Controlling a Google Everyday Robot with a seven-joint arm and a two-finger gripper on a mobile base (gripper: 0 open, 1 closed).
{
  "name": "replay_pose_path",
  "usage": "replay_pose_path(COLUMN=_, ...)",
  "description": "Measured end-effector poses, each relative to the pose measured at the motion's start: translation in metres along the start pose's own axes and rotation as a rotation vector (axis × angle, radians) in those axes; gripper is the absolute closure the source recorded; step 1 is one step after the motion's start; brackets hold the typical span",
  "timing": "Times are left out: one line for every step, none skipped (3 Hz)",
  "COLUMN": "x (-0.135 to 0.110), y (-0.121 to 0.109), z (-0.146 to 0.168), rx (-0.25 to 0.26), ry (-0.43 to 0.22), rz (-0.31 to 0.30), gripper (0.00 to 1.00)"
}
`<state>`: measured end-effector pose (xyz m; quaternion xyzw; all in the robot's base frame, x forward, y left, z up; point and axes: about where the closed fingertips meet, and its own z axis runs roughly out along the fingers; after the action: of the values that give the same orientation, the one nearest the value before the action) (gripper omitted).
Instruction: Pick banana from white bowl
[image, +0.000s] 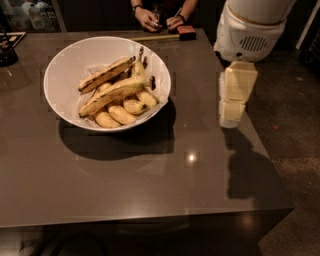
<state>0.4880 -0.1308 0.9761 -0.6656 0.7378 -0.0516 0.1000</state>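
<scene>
The hand (231, 111) hangs at the right side of the camera view, a pale blocky stack pointing down beneath the arm's white housing (250, 30), over the right edge of the surface (165, 190). It holds nothing, and it is spread fully open.

Leftward in the view, well apart from the hand, sits the white bowl (67, 67). The banana (137, 71) lies in the bowl's right half, the side nearer the hand. It is propped against the far-right inner wall, its stem pointing up and away. Its long axis runs roughly front to back in the view, so it lies broadside to the hand. It lies partly beneath the nearer of 2 long brown-streaked bananas (107, 74) that slant across the bowl, with several short pale ones (122, 114) at the near wall.

The reach is under way. With only 1 arm, I judge the next move to be a sideways travel left across the rim, then a descent.
</scene>
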Motion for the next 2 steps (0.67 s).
replay_pose_path(x=-0.005, y=-0.005, z=-0.002, rx=0.026, ry=-0.016, rz=-0.004, gripper=0.0)
replay_pose_path(x=-0.037, y=-0.013, z=-0.001, rx=0.043, ry=-0.043, rz=-0.027, gripper=0.0)
